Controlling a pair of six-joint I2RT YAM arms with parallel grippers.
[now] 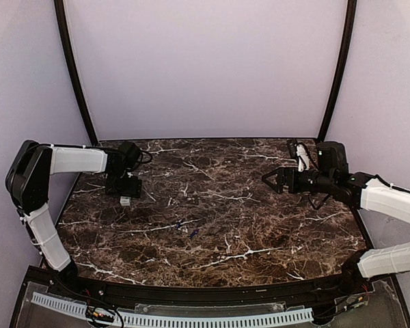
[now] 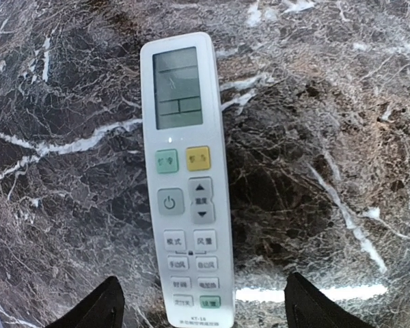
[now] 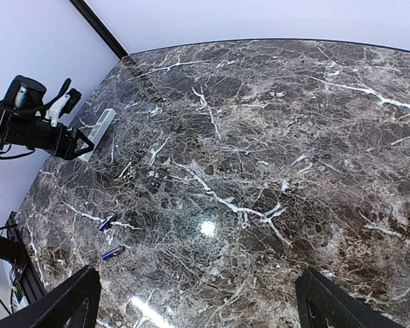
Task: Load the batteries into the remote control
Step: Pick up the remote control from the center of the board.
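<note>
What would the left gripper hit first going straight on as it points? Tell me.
The remote control, lying buttons-up and centred ahead of the open left gripper, with the marble table beneath it. How much gap remains before contact cannot be judged.

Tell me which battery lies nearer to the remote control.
The battery lying further left and further back; the other battery is farther from the remote control.

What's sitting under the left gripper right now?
The remote control lies button face up on the table, below the open left gripper. Its back faces down, so the battery side cannot be seen.
</note>
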